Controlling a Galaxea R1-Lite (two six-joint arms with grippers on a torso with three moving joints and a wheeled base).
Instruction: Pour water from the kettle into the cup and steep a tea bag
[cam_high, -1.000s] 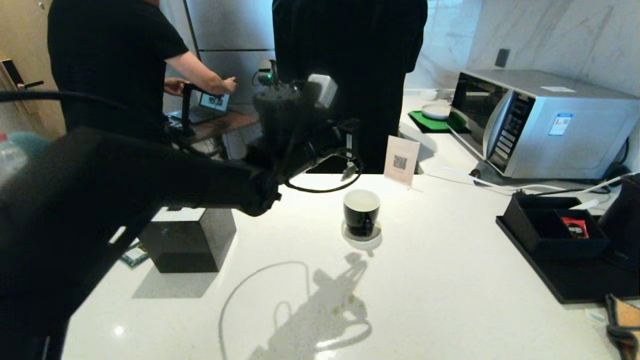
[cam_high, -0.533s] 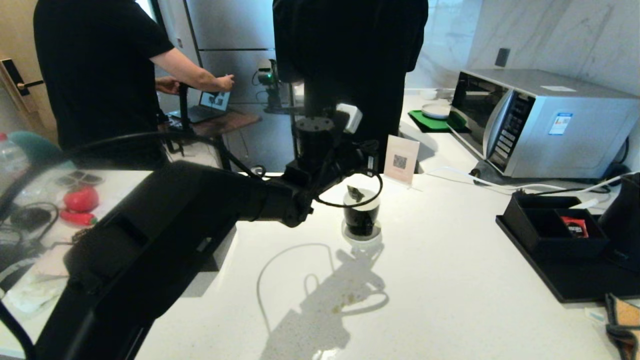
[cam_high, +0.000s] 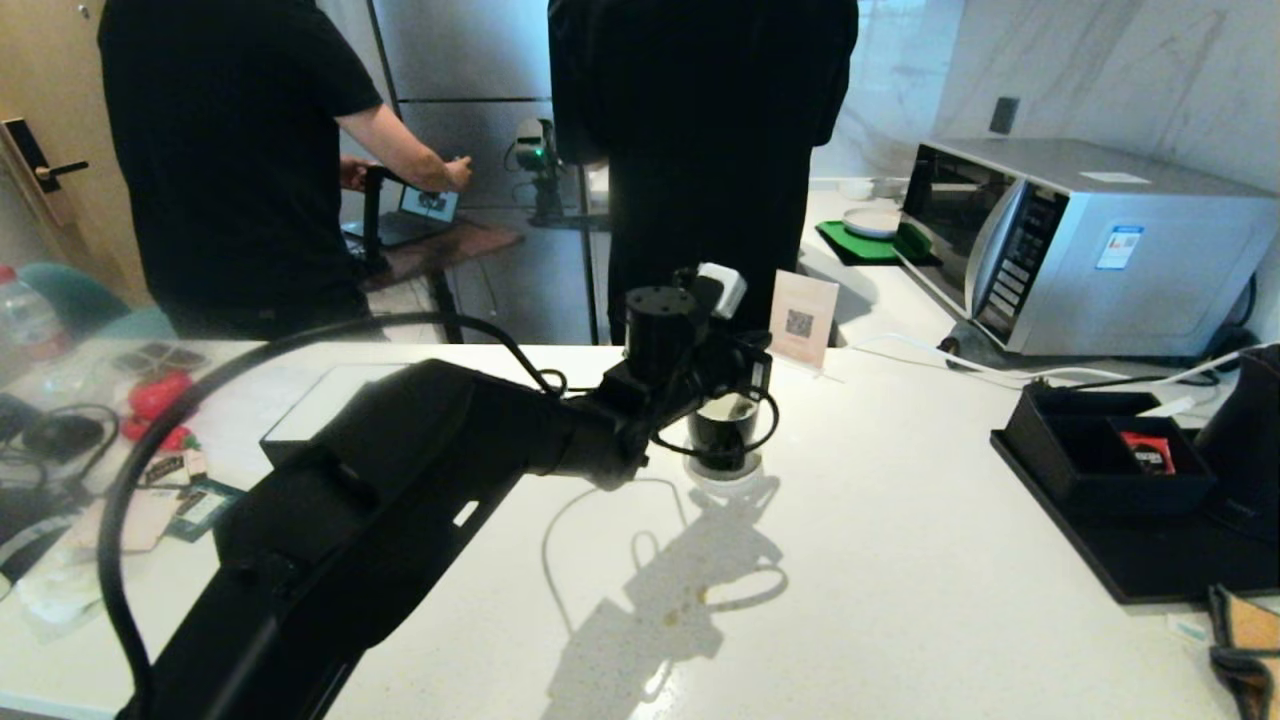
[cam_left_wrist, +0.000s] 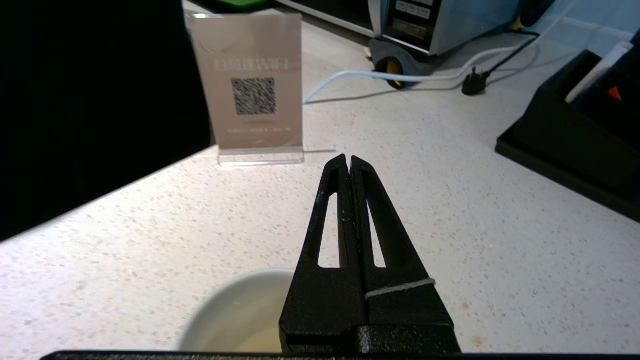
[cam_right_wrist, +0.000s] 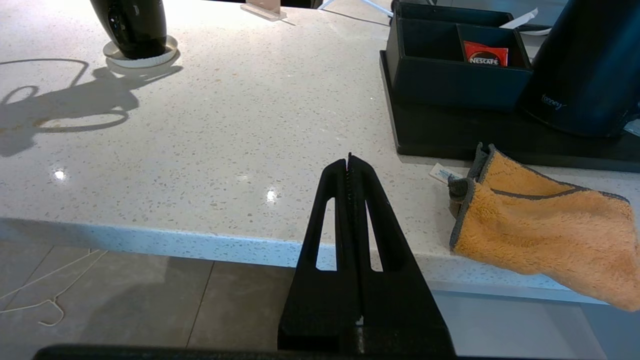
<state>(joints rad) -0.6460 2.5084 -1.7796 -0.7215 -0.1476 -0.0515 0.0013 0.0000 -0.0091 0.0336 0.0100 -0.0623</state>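
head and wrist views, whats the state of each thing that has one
left gripper: jaws shut on the tea bag's string, over the cup
right gripper: jaws shut, empty, off the counter edge
cup: upright on its saucer
kettle: upright on the black tray
microwave: door closed
orange cloth: crumpled at the counter edge

The left arm reaches forward across the counter, its wrist poised directly above the cup (cam_high: 722, 432); the left gripper (cam_left_wrist: 348, 161) hangs over the cup's rim, fingers pressed together, holding the tea bag by its string; the right gripper (cam_right_wrist: 349, 159) sits well apart from the cup, off the counter's near edge, fingers closed and empty.
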